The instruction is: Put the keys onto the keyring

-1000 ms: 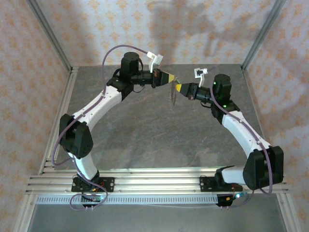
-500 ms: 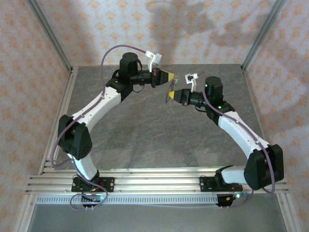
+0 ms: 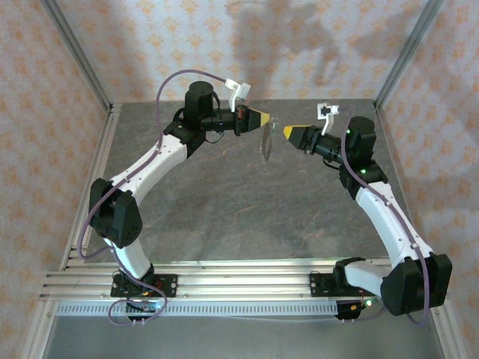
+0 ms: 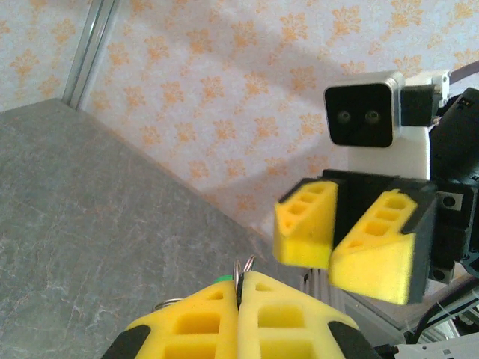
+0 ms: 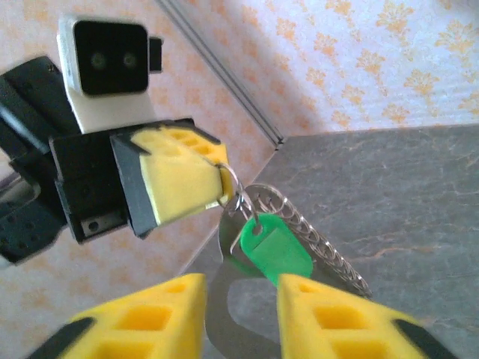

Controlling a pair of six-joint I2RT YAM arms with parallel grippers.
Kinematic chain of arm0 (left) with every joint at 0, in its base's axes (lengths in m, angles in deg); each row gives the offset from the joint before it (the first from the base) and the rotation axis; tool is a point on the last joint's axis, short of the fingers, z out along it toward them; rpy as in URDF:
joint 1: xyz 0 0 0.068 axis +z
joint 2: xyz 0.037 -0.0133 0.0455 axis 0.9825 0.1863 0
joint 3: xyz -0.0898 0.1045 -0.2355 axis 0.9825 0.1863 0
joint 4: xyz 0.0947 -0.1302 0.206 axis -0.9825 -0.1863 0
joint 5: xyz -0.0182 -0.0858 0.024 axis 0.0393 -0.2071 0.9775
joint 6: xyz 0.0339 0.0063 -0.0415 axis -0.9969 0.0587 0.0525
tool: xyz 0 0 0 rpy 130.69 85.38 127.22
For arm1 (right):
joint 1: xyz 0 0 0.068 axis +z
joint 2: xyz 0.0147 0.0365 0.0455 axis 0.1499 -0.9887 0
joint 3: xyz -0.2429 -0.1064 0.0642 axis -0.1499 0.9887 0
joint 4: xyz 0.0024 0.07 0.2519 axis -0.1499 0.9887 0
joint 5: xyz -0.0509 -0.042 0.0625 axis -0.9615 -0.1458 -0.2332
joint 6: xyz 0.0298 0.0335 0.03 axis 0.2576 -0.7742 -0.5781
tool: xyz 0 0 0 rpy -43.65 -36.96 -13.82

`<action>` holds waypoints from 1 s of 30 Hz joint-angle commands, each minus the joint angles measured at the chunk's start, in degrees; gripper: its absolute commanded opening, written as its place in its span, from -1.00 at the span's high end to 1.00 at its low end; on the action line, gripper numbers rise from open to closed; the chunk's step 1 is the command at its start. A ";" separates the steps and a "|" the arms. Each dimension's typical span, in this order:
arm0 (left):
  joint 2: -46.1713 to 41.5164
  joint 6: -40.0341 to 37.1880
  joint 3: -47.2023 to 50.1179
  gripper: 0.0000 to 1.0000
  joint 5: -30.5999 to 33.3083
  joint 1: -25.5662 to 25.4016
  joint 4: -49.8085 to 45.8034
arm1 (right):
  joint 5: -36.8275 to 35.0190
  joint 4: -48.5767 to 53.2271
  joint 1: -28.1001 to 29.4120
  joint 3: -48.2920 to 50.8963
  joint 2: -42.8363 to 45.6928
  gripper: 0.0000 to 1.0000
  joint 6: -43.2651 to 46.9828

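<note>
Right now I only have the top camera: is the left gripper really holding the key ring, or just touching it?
Observer: Holding it. The left wrist camera shows the left gripper shut, with the key ring poking out between its tips.
Operator: Anything hanging on it?
Observer: The right wrist camera shows a green tag and a flat metal piece with a coiled wire edge hanging from it.
Operator: And my right gripper?
Observer: The right gripper is open and holds nothing.
</note>
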 commanded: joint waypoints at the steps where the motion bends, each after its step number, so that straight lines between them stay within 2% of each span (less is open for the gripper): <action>1: -2.39 -0.07 -0.61 1.00 -2.05 -0.36 2.11 | 0.50 -5.21 -0.21 -2.62 -2.64 0.16 -2.15; 16: -1.86 -0.34 -2.57 1.00 -4.30 -0.75 0.59 | 5.84 -12.24 -0.15 -7.94 -11.87 0.15 -5.83; 30: -1.38 -0.20 -3.12 1.00 -3.78 -0.87 0.68 | 9.62 -14.60 -0.05 -6.14 -12.34 0.50 -7.28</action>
